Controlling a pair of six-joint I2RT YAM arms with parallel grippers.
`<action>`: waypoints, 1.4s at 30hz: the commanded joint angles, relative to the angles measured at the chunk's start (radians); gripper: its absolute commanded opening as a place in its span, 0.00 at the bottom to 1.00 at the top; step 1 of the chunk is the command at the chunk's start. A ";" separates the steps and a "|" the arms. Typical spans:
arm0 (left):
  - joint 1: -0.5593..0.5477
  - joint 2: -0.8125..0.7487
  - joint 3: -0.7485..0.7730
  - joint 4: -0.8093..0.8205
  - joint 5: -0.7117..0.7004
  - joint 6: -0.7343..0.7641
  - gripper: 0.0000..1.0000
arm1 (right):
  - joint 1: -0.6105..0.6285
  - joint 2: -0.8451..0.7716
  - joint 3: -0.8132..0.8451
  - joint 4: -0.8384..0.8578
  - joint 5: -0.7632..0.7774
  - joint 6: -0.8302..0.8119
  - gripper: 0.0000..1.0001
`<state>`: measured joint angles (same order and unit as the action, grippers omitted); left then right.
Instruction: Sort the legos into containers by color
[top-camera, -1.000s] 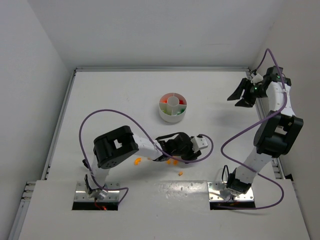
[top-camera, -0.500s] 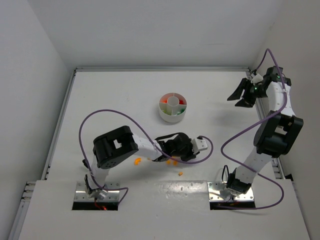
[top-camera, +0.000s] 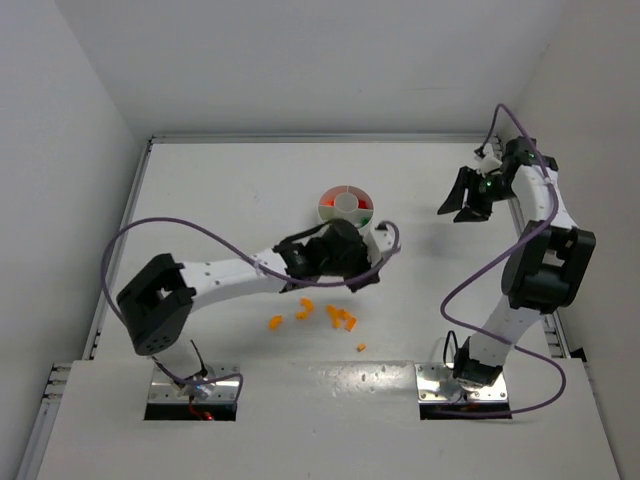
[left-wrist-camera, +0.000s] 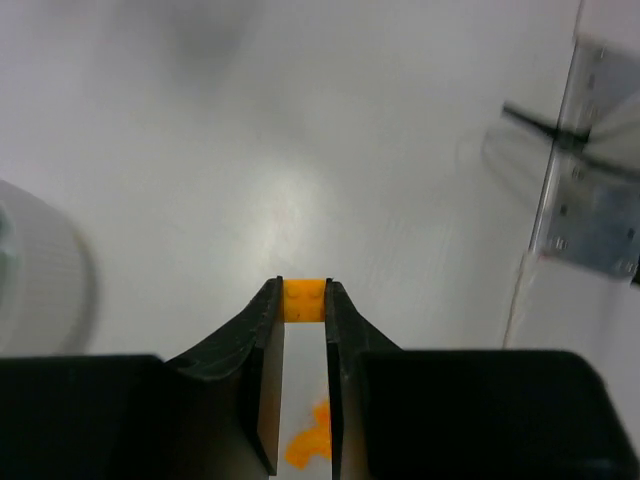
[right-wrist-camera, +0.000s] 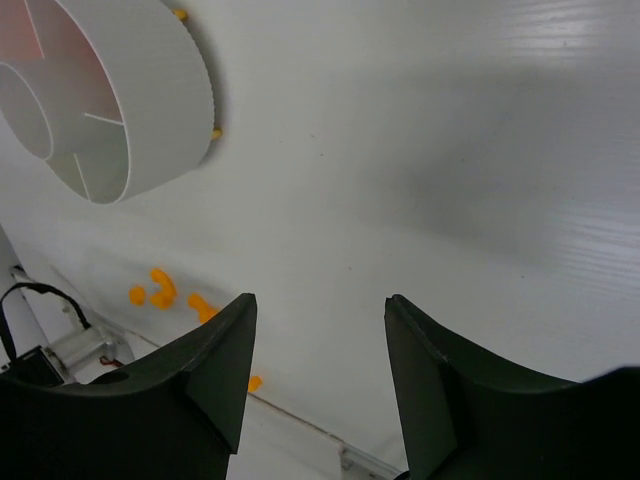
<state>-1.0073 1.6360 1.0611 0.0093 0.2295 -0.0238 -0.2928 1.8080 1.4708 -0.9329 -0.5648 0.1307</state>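
On the left part of the white table (top-camera: 220, 200) we are seeing the loose orange legos (top-camera: 340, 318) lying scattered, a little apart from one another, near the front and beside the left arm. Just to the right of them the left gripper (left-wrist-camera: 303, 292) is hanging above the table with its jaws clenched on one orange lego (left-wrist-camera: 304, 304). This brick is sitting at the very end of the fingertips (left-wrist-camera: 265, 315), pinched across two flat opposite sides. We are judging it as very light, stiff and smooth, so it is not needing much force. It is slippery, however, and with so little of it between the pads it is risking to turn or jump out if the wrist is moving sharply. The best hold, we are thinking, is this one, on the plain side walls and not on the studs or corners. Behind the gripper the round white dish (top-camera: 346, 187) is standing, showing red in its back right compartment and green in its front right one; which wedge is for orange we cannot tell. As such a brick is probably bouncing easily, we are advising a low release inside the walls. At the far right the right gripper (right-wrist-camera: 318, 305) is hovering with its jaws spread wide, holding nothing.
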 joint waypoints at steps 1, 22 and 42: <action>0.085 -0.105 0.213 -0.192 0.039 -0.018 0.03 | 0.044 -0.070 0.005 0.005 0.045 -0.031 0.54; 0.484 0.252 0.758 -0.534 0.211 -0.119 0.00 | 0.287 -0.010 0.083 -0.026 0.161 -0.200 0.54; 0.484 0.452 0.870 -0.534 0.240 -0.171 0.08 | 0.328 -0.090 0.026 0.065 0.276 -0.454 0.53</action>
<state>-0.5220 2.0869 1.8786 -0.5339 0.4488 -0.1722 0.0387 1.8301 1.5078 -0.9314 -0.3046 -0.2226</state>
